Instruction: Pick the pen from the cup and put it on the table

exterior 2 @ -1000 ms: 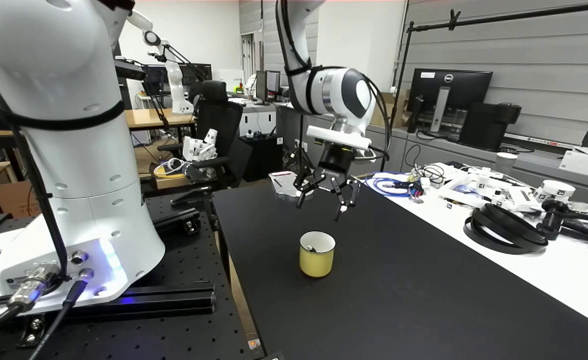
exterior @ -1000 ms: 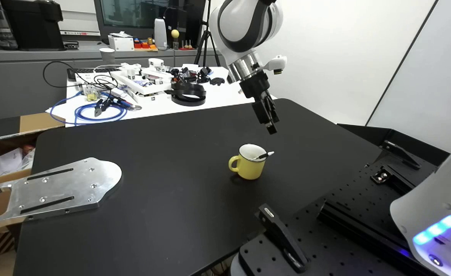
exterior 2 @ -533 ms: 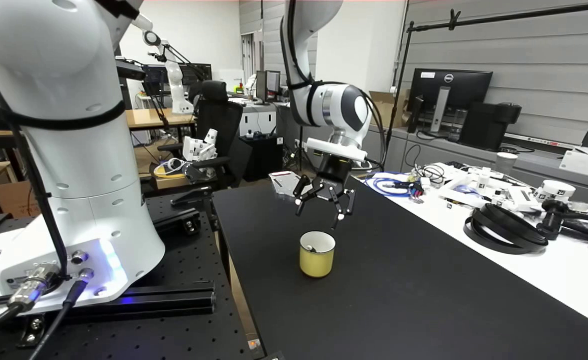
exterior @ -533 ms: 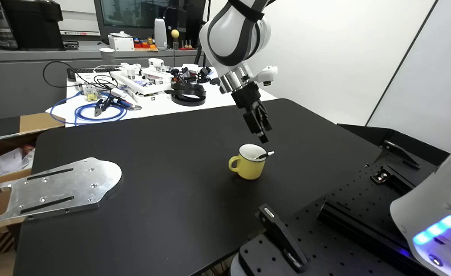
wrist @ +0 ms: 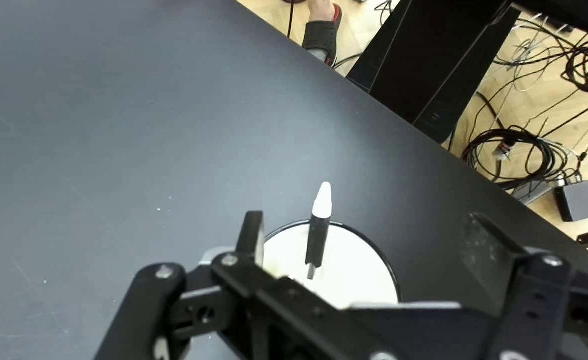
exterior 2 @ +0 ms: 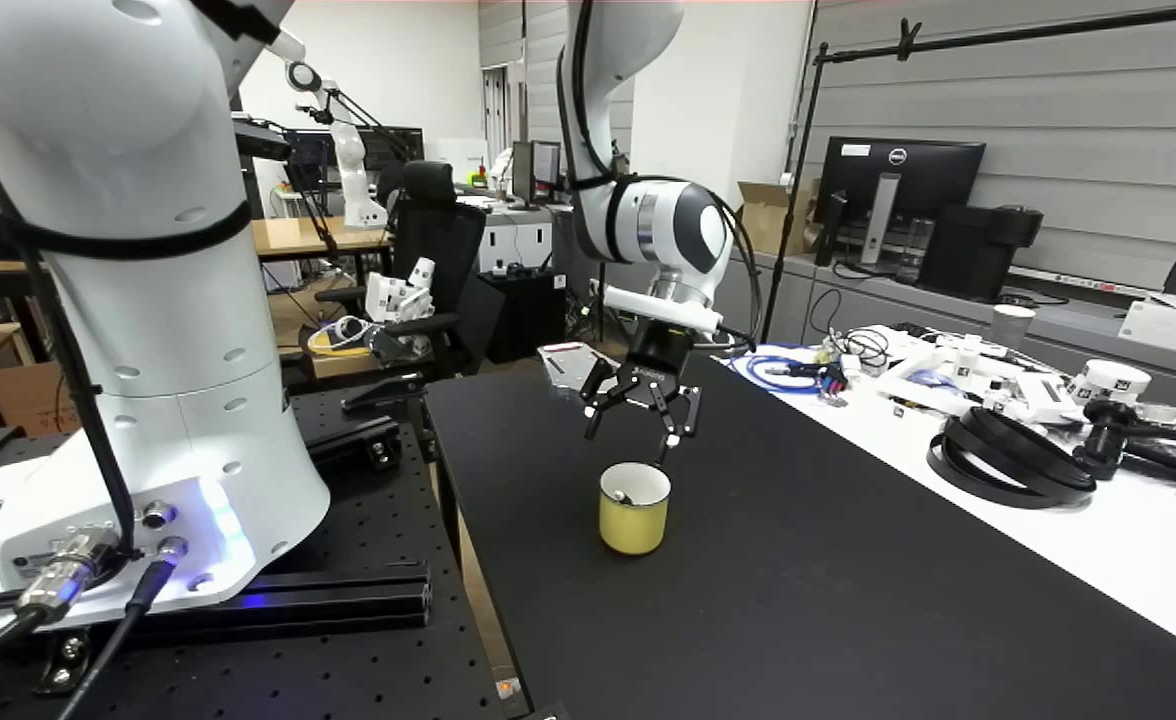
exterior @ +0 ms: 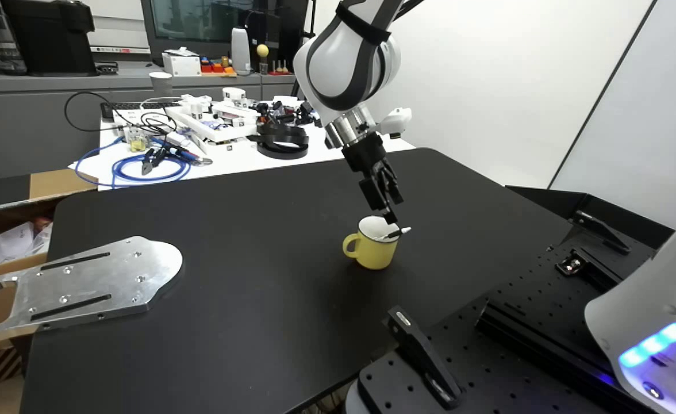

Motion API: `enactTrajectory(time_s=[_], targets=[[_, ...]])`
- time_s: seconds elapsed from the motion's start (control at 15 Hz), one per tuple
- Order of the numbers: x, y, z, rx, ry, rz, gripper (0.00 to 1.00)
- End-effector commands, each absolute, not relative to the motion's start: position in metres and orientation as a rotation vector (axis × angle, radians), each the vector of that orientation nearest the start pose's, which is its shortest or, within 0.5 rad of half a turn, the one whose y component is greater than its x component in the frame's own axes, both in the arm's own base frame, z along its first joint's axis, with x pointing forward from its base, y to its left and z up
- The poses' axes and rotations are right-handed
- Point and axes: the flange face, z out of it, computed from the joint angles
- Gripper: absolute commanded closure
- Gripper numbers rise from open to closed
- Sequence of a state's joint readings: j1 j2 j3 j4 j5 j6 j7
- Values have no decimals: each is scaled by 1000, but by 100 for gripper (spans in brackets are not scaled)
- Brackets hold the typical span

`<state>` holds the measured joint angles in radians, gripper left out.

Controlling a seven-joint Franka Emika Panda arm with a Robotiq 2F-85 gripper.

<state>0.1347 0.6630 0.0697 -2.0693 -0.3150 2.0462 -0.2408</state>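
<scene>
A small yellow cup [exterior: 374,254] with a white inside and a side handle stands upright on the black table [exterior: 246,287]. It shows in both exterior views [exterior 2: 633,527]. A black pen [exterior: 394,234] with a white tip leans in the cup and sticks out over its rim. In the wrist view the pen [wrist: 318,237] lies between the open fingers, closer to the left finger [wrist: 250,232]. My gripper [exterior 2: 626,446] is open and empty, tilted, just above the cup. The near part of the cup is hidden behind the gripper in the wrist view.
A silver metal plate [exterior: 102,276] lies at the table's edge. A white table [exterior: 326,144] with cables and tools adjoins the black table. The robot base [exterior 2: 178,450] stands beside the table. Black clamps [exterior: 421,356] sit along the mounting plate.
My open gripper has moved down and closer to the cup, slowing in the last half second. The cup and pen have not moved.
</scene>
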Motion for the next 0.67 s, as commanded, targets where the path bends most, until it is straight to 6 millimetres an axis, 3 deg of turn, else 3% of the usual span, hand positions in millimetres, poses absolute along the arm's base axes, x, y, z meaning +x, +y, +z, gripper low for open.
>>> enactTrajectory(time_s=[0.0,0.6], targets=[[481,85,67,-2963,-1008,1112,0],[474,77,46,-2953,-978,1138,0]])
